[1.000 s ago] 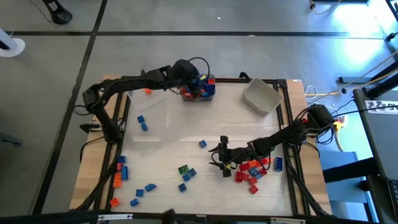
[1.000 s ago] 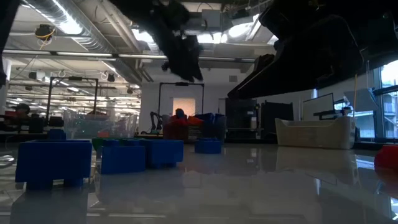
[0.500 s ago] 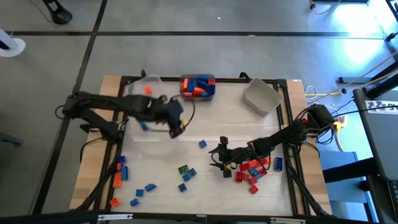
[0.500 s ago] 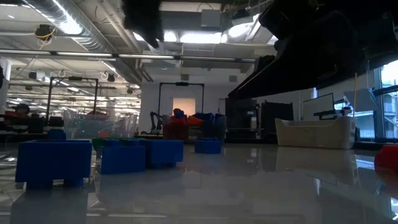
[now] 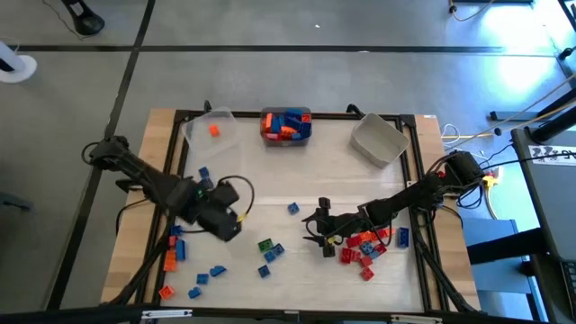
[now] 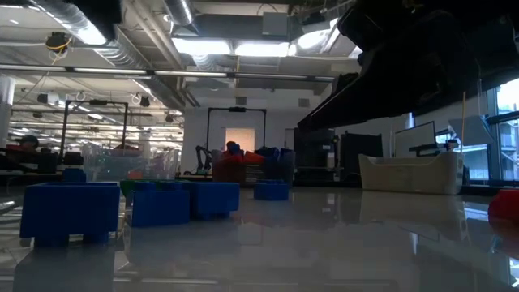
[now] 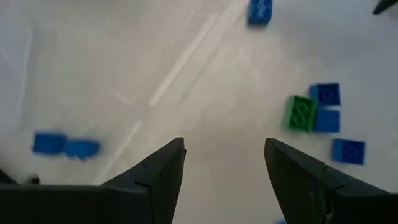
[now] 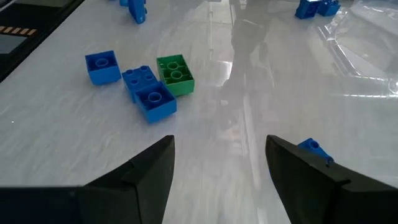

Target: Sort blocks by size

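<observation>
One green brick [image 5: 265,244] lies at four o'clock from the left gripper [image 5: 227,225], jaws spread and empty; the right gripper [image 5: 315,230], also spread, sits farther away.

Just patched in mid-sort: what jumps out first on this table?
The red bricks heaped by the open right gripper at the table's right-front. The left gripper, open and empty, hangs above bare table with loose blue bricks and one green brick nearby. At the far edge, a bin already holds blue and orange bricks.
</observation>
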Action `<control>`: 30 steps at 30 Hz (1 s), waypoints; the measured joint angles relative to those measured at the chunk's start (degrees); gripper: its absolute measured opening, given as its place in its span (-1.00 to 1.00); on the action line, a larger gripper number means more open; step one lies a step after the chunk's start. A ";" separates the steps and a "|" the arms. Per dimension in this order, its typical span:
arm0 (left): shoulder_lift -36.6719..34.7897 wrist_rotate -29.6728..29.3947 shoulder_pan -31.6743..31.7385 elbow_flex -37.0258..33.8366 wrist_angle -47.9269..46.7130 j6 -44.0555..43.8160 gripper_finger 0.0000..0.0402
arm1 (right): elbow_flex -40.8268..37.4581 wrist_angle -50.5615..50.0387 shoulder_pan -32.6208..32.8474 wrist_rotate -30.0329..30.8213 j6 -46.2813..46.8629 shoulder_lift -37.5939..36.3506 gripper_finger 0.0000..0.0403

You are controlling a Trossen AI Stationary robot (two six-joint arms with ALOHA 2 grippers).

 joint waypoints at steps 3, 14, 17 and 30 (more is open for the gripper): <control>0.02 -0.02 -3.77 0.00 -0.43 -7.06 0.05 | 0.00 0.00 0.00 0.00 0.07 0.00 0.23; 2.20 3.55 -13.33 -0.02 -2.42 -27.17 0.05 | 0.00 0.00 0.00 0.00 0.23 0.00 0.23; 4.06 7.82 -14.79 -0.02 -3.65 -30.31 0.05 | 0.00 0.00 0.00 0.00 0.28 0.00 0.23; 14.55 24.55 -19.47 -0.04 -9.38 -37.81 0.05 | 0.00 0.04 0.00 0.00 0.39 0.00 0.23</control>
